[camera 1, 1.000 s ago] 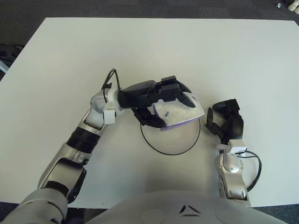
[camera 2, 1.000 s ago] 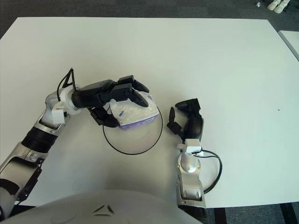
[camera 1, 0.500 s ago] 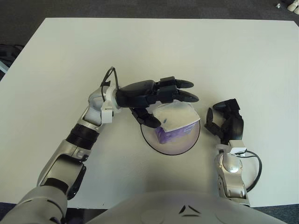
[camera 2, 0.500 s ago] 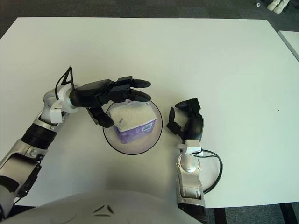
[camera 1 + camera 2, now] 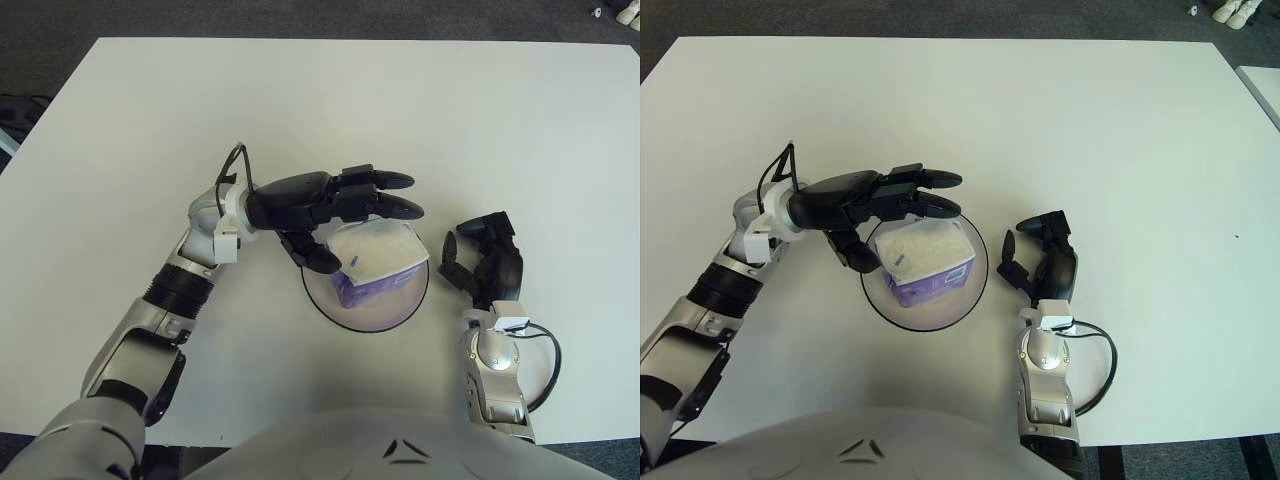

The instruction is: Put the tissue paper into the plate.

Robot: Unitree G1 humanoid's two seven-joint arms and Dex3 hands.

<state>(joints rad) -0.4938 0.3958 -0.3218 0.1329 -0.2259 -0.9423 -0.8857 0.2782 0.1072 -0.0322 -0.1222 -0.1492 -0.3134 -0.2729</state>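
A white and purple pack of tissue paper [image 5: 373,259] lies in a round plate with a dark rim [image 5: 390,315] near the front middle of the white table. My left hand [image 5: 350,215] hovers over the pack's back left side with fingers spread and holds nothing; the thumb hangs at the plate's left rim. My right hand [image 5: 480,262] rests on the table just right of the plate, apart from it, fingers curled and empty.
The white table [image 5: 320,110] stretches wide behind and to both sides of the plate. A cable loops at my right wrist [image 5: 545,360] near the front edge. Dark floor lies beyond the table edges.
My left hand opened and let go of the tissue pack, which dropped flat into the plate. The hand has since lifted slightly. The right hand has not moved.
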